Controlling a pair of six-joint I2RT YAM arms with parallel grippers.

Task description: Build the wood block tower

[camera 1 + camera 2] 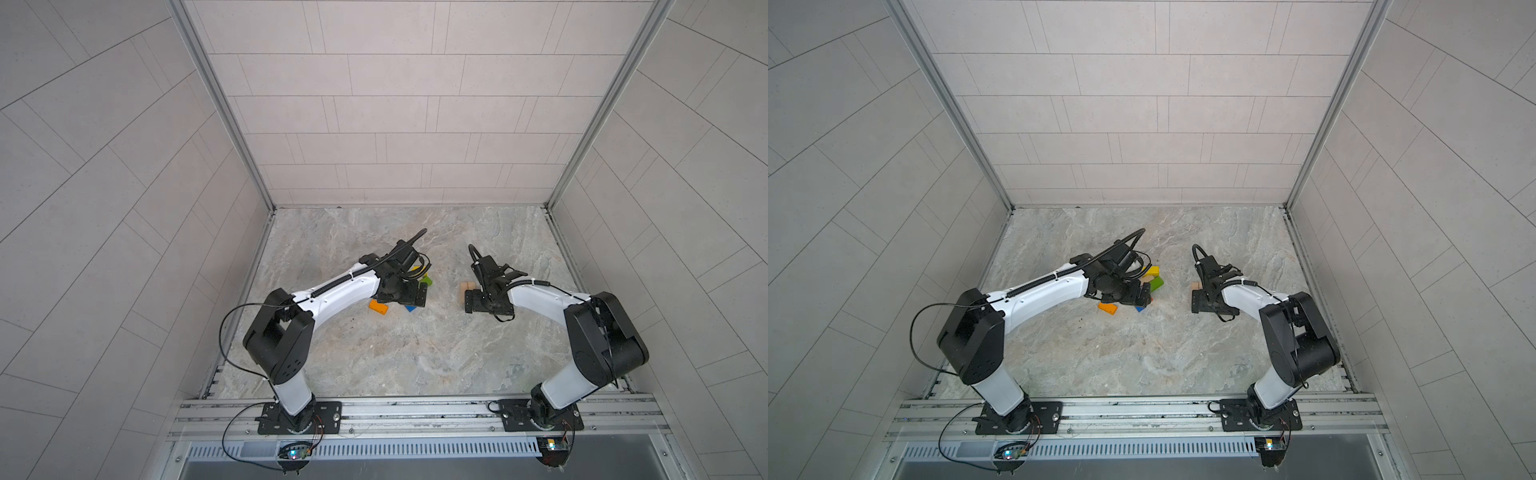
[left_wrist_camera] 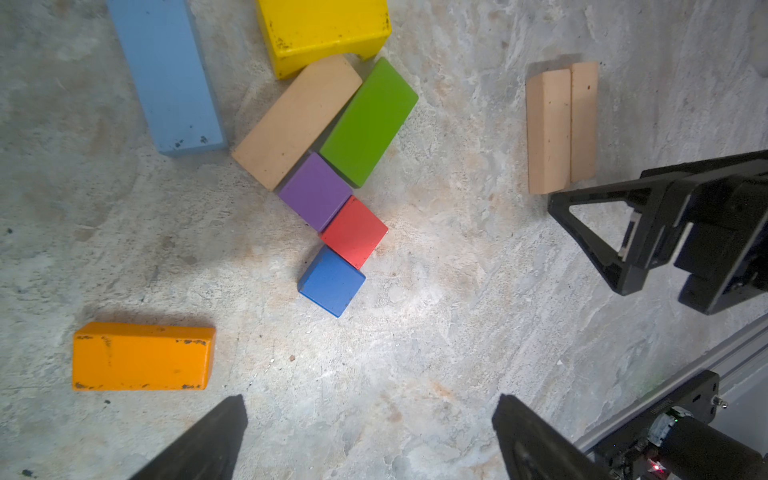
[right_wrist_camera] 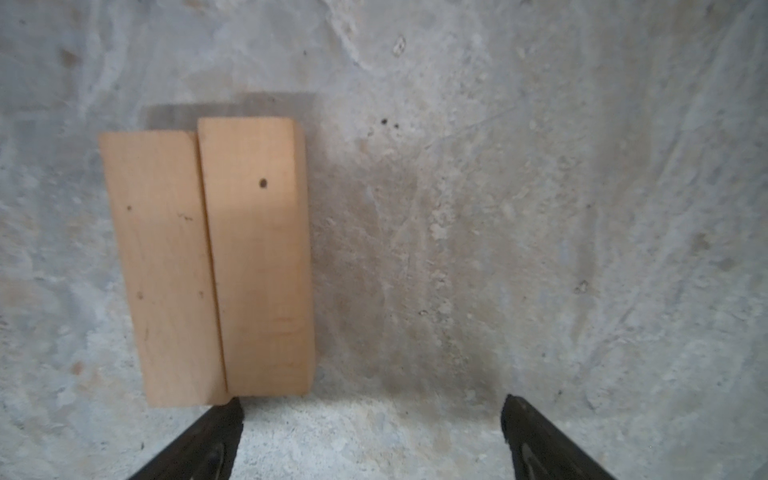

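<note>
Fingers (image 2: 216, 436) on the left gripper (image 2: 370, 405) are sitting wide apart and empty over the wood blocks (image 1: 1156, 284) lying flat on the marble table (image 2: 457, 332). Orange oblong (image 2: 141, 356) is lying off alone; blue cube (image 2: 331, 280), red cube (image 2: 354, 232) and purple cube (image 2: 315, 191) are running in a touching chain up to green oblong (image 2: 369, 121) and tan oblong (image 2: 296, 120), yellow oblong (image 2: 324, 29) and light-blue oblong (image 2: 166, 75) just beyond. Right gripper (image 3: 372, 403) is gaping wide and empty just beside two tan oblongs (image 3: 257, 257) pressed together, well apart from that bunch.
</note>
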